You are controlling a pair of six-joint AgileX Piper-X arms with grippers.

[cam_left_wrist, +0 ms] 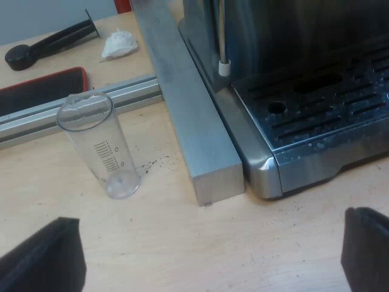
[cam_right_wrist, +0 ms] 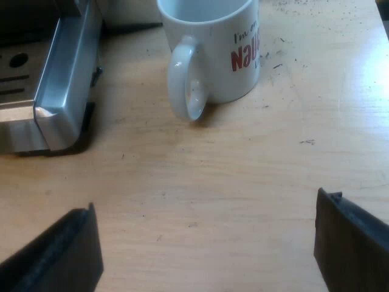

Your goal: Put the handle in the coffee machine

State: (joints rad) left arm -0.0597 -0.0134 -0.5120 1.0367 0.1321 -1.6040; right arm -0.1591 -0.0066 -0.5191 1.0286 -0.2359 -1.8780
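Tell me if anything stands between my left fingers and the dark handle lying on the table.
Yes. The upright measuring glass, a metal rail and a flat black red-edged thing lie between the open left gripper and the dark handle.

The scene is lit softly and evenly, a pale washed-out glare is thrown across the wooden table [cam_right_wrist: 358, 91] beside the mug [cam_right_wrist: 219, 55], dull streaked reflections are carried by the steel of the espresso machine [cam_left_wrist: 316, 109], and short dark shadows are cast under the mug and the machine's base.
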